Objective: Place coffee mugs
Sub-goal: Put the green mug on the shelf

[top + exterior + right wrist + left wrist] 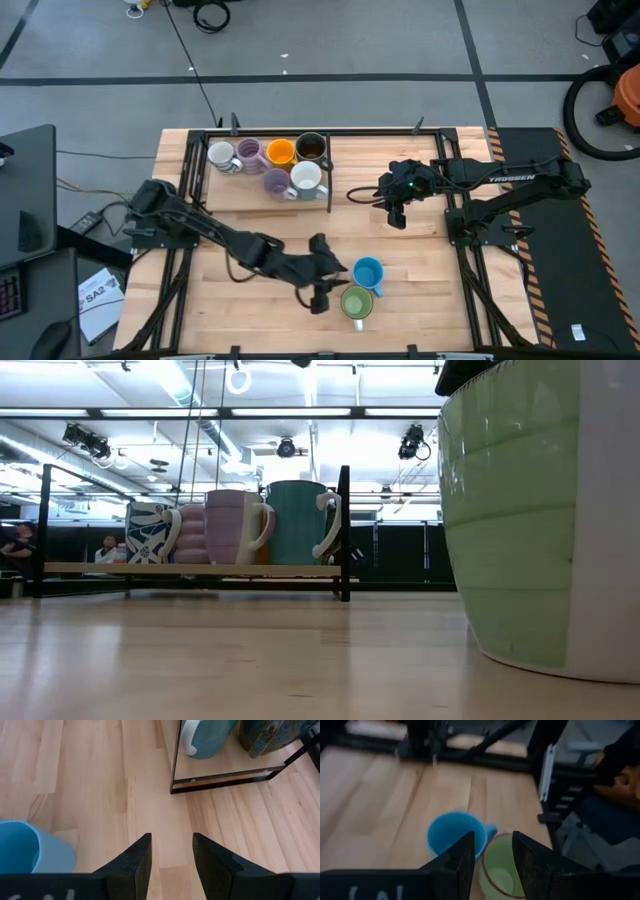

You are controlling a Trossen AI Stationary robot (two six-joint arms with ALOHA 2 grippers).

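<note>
Mugs (265,160) bear no lettering; right arm (520,180) reads "TROSSEN".

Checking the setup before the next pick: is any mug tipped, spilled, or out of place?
Nothing stands out. The blue mug and green mug stand upright, side by side on the table, away from the rack holding the other upright mugs. No spill shows.

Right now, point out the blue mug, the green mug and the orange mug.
blue mug (368,273): high view, on its open inside.
green mug (356,302): high view, on its open inside.
orange mug (280,152): high view, on its open inside, on the rack.
</note>
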